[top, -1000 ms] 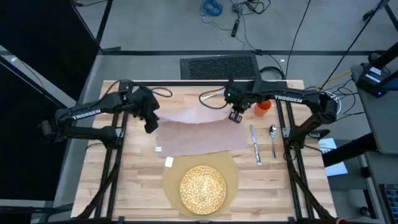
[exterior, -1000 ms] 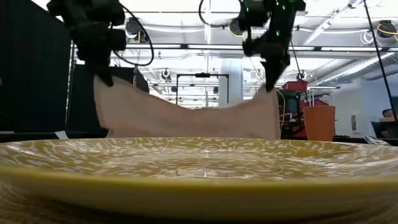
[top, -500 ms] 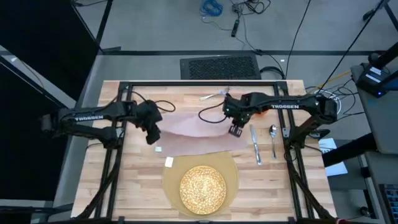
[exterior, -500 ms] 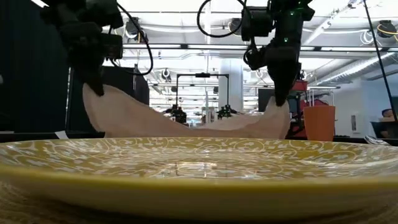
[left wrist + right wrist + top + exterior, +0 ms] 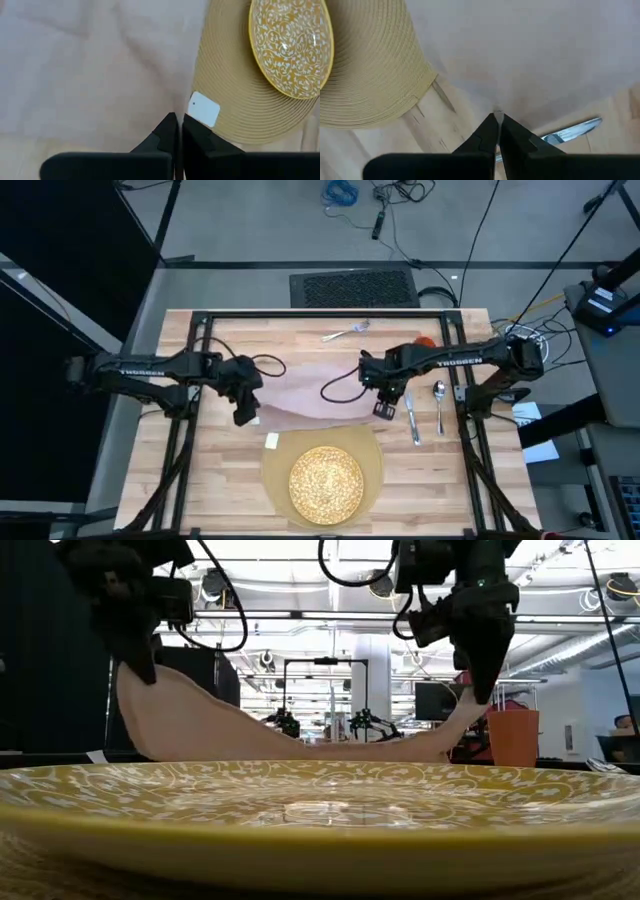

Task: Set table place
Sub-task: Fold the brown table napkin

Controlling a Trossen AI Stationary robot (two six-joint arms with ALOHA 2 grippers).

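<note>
Beside woven round placemat (image 5: 322, 470) — soft napkin (image 5: 305, 388) pinched by both grippers.

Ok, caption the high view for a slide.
Both end effectors, left and right, hold the beige napkin by its corners, beside the yellow plate on its placemat.

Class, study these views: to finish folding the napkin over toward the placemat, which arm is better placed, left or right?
Neither alone. The left gripper and right gripper each have their jaws shut on a corner of the napkin, both raised near the placemat. Probably both should lower together; the right sits nearer the knife.
</note>
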